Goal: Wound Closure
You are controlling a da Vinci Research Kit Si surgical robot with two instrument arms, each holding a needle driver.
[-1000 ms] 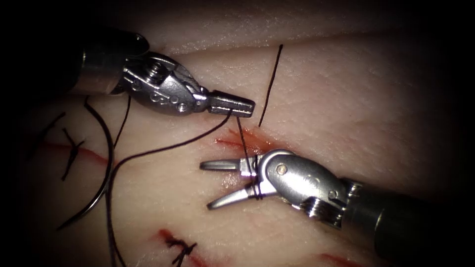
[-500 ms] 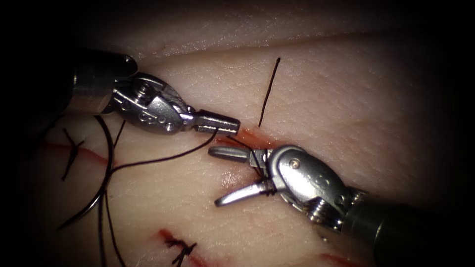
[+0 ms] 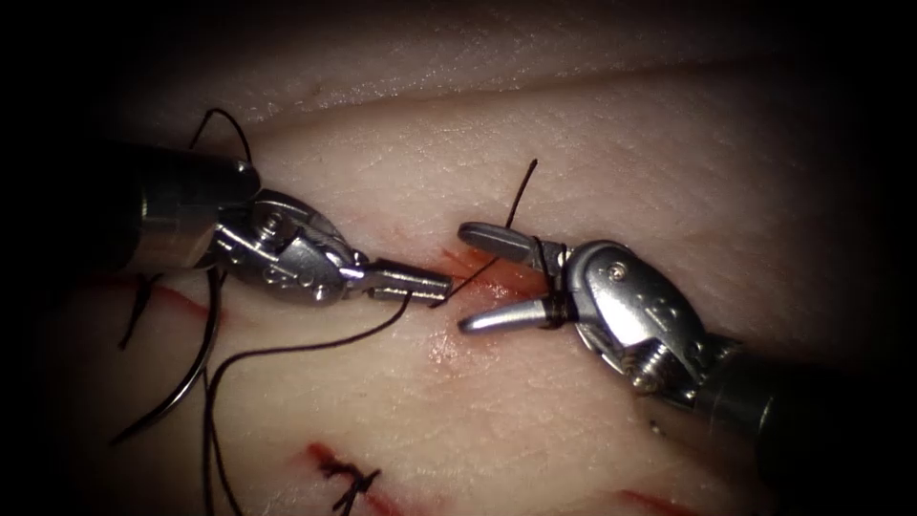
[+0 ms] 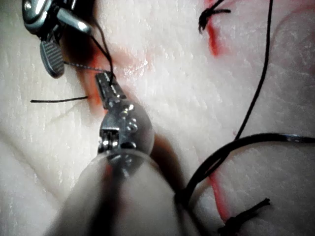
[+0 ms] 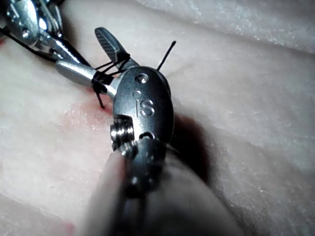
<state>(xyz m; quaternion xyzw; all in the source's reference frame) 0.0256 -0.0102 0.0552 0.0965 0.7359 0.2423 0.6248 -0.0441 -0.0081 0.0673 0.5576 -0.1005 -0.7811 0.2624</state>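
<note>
Left pincer grips the thread shut; right pincer, wide open with thread looped round its jaws, has risen across the cut. Needle lies free on the tissue, left.
</note>
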